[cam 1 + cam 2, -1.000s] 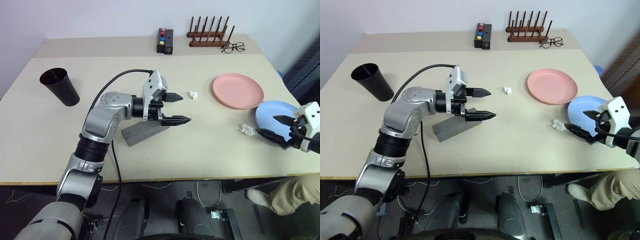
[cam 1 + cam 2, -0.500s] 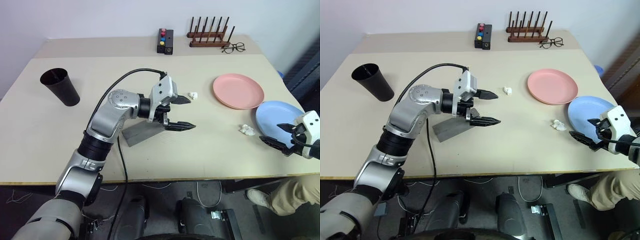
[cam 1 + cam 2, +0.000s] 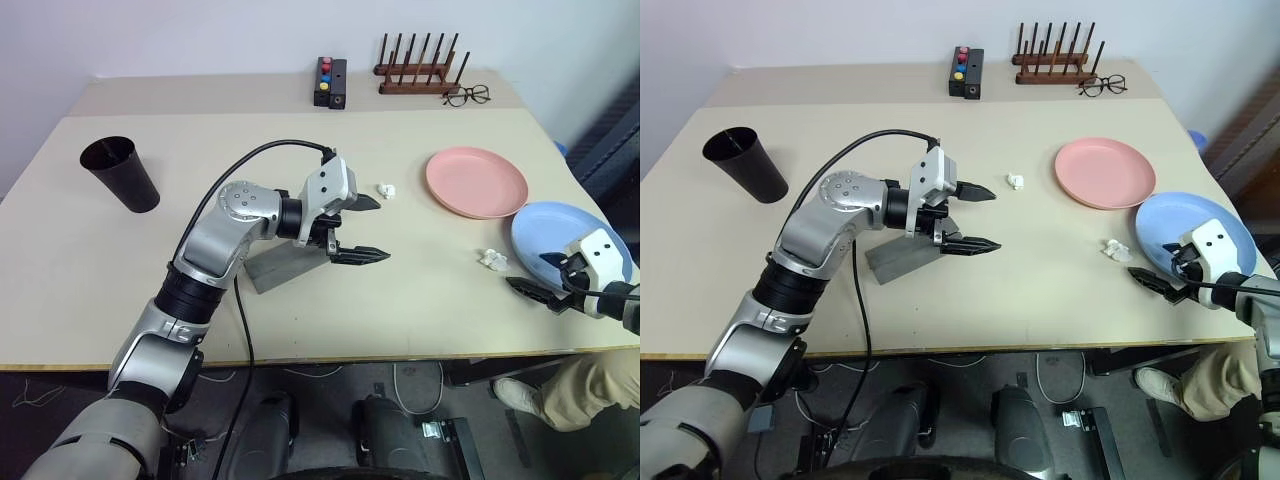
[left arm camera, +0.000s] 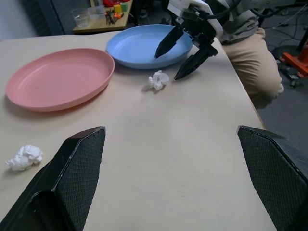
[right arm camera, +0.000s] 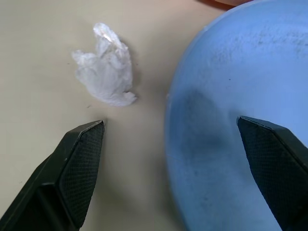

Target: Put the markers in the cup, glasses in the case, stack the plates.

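Beige tabletop [image 3: 420, 300] stretches ahead of me, with a pale wall behind it. I take the blue plate [image 3: 565, 228] as my landmark; it lies at the table's right edge, nearest my right side. My right gripper [image 3: 540, 280] hovers at the near rim of that plate, its two black fingers spread wide and holding nothing, one finger over the plate and one over bare table. A crumpled scrap of white paper [image 3: 492, 259] sits just beside the blue plate's left rim. The pink plate [image 3: 476, 181] rests just beyond the blue plate, up and to its left, the rims nearly touching.

Well to the left of the blue plate, my left gripper [image 3: 362, 228] hangs above the middle of the table, fingers also wide apart and empty. Beneath that arm lies the grey case [image 3: 275, 266], lid down. The black cup [image 3: 121, 173] stands far to the left of the blue plate, upright near the table's left edge. I can see the glasses beside the wooden rack at the table's far edge.

I judge plate stacking to be the step in hand. Next I would need to slide one finger under the blue plate's rim, pinch it, lift, and carry it onto the pink plate without catching the paper scrap.
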You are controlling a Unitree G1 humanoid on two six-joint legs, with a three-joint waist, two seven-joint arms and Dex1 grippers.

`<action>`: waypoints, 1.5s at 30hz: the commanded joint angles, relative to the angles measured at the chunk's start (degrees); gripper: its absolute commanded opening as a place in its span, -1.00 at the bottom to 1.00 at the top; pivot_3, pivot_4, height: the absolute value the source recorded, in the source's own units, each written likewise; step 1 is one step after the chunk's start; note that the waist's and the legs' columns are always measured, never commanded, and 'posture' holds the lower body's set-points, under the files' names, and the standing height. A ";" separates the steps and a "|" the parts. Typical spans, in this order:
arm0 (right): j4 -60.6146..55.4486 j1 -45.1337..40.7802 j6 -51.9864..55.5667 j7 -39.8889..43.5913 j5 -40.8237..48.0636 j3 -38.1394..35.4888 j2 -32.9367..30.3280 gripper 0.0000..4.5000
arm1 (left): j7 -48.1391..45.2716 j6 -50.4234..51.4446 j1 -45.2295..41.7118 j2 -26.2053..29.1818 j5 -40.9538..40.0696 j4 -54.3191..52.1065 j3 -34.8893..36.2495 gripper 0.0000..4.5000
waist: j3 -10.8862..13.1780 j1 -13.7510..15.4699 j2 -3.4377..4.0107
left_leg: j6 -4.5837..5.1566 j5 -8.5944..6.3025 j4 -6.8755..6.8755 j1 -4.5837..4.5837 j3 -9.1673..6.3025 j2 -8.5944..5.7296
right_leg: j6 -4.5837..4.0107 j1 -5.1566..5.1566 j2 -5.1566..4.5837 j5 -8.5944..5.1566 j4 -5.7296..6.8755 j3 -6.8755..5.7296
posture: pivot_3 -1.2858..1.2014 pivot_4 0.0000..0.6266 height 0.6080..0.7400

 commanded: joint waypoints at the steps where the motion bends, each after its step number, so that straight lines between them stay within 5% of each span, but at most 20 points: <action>1: 1.52 -2.10 -1.93 -0.45 -0.70 -0.06 0.03 0.76 | 0.42 -0.79 -0.16 0.10 -0.09 -2.23 0.24 1.00 | 0.00 -0.01 0.00 | 0.00 0.00 0.00 0.00 0.00 0.00 | 0.00 0.00 0.00 0.00 0.00 0.00 | 0.03 -0.52 1.00; 9: 4.36 -4.02 -3.71 -1.02 -2.08 1.23 0.15 -0.98 | 0.75 -0.95 -0.14 0.25 -0.04 -2.42 0.14 1.00 | 0.00 -0.02 -0.01 | 0.00 0.00 0.00 0.01 0.00 0.00 | 0.00 0.02 0.00 0.00 -0.01 0.00 | 0.03 -0.52 1.00; 30: -1.22 -2.96 -5.24 -4.08 -7.87 1.69 -4.31 -0.98 | 1.39 -2.38 -0.65 0.39 0.43 -1.24 0.15 1.00 | 0.00 0.01 0.01 | 0.01 -0.01 -0.03 0.09 0.02 0.00 | 0.01 0.13 -0.01 0.01 -0.11 0.01 | 0.03 -0.52 1.00; 45: 4.40 -23.23 -12.87 -5.18 -12.29 10.34 -0.27 -0.98 | 2.45 -2.22 -0.20 0.74 1.10 -1.49 0.69 1.00 | 0.02 0.10 0.08 | 0.00 0.00 -0.14 0.07 0.04 0.00 | 0.02 0.09 0.00 0.01 -0.22 0.02 | 0.03 -0.52 1.00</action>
